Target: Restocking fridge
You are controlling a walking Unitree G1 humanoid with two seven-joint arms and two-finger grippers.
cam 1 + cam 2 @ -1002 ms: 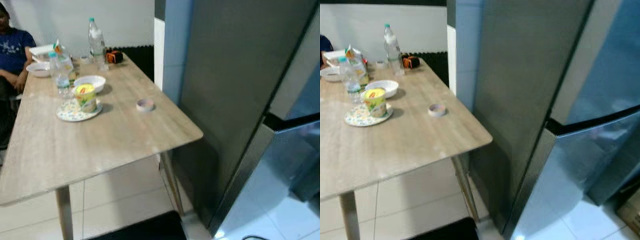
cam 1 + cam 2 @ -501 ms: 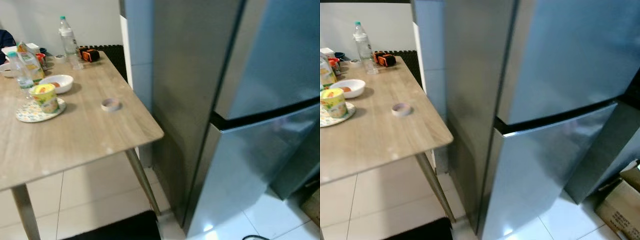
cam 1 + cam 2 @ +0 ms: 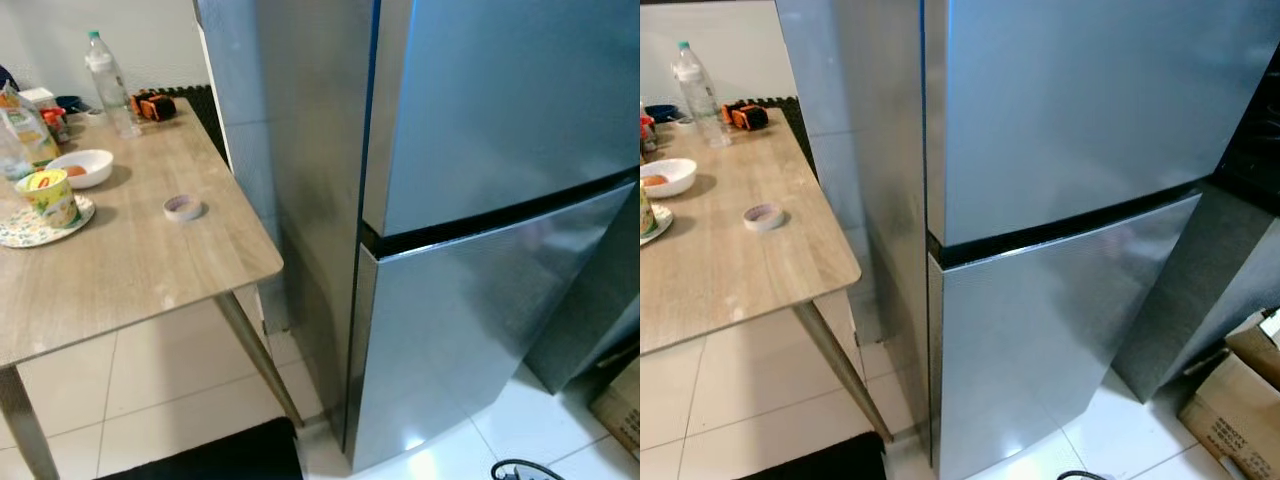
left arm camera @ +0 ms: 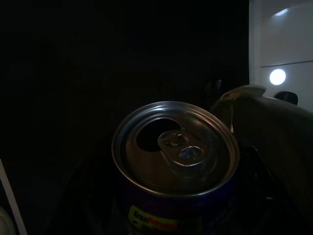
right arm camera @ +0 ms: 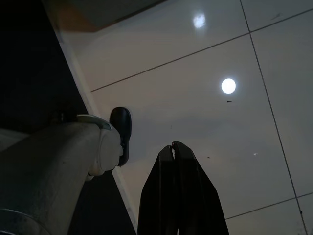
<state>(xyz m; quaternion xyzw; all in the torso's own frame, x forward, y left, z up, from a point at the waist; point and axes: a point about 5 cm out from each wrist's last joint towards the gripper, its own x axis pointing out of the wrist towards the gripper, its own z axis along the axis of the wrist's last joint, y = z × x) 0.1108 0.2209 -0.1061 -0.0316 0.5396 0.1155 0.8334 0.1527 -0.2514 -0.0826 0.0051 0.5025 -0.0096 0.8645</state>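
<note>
A tall steel fridge [image 3: 480,150] stands in front of me, its upper door and lower door [image 3: 470,330] both closed. In the dark left wrist view, a drink can [image 4: 176,152] with a silver top and a pull tab sits close up, and my left gripper [image 4: 175,205] is shut on it. My right gripper [image 5: 172,147] hangs shut over the white floor tiles, with nothing between its fingers.
A wooden table [image 3: 130,260] stands left of the fridge with a tape roll [image 3: 183,207], a water bottle [image 3: 103,68], a white bowl [image 3: 82,167] and a yellow cup [image 3: 50,195] on a plate. A cardboard box [image 3: 1240,400] sits at the lower right. A black mat [image 3: 210,455] lies near my feet.
The camera has swung to the right. The fridge front now sits in the middle of the view, the table has slid to the left edge, and the seated person is out of frame.
</note>
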